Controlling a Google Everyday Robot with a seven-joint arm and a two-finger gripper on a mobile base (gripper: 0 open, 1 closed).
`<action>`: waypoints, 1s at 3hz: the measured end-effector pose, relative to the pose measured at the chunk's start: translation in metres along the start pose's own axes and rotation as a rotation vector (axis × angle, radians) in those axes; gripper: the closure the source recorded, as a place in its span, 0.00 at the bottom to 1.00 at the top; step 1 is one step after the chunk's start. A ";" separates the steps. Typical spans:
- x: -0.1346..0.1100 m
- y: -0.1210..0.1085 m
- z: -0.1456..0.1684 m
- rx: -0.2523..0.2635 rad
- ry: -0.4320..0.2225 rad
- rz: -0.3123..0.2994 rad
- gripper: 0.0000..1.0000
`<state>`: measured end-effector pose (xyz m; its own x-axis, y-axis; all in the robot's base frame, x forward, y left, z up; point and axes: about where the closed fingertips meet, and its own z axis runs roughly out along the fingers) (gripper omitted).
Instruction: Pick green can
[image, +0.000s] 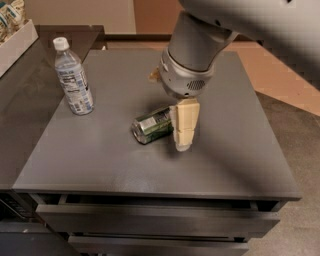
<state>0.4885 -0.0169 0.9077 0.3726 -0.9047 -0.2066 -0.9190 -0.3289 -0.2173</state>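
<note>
The green can (151, 125) lies on its side near the middle of the dark grey table (100, 165), its silver end facing front-left. My gripper (183, 131) points down from the big grey arm (192, 60) and stands right at the can's right end, overlapping it in this view. I cannot tell whether it touches the can.
A clear water bottle (73, 77) with a white cap stands at the back left. The yellow sponge (154, 75) is hidden behind the arm. A white box (15, 42) with packets sits on the darker counter at far left. Drawers (150, 220) run below the table's front edge.
</note>
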 end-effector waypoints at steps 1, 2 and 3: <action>-0.008 -0.003 0.024 -0.048 0.011 -0.029 0.00; -0.012 -0.007 0.044 -0.091 0.030 -0.041 0.00; -0.012 -0.011 0.060 -0.123 0.055 -0.043 0.00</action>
<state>0.5015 0.0136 0.8554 0.4076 -0.9013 -0.1465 -0.9124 -0.3956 -0.1052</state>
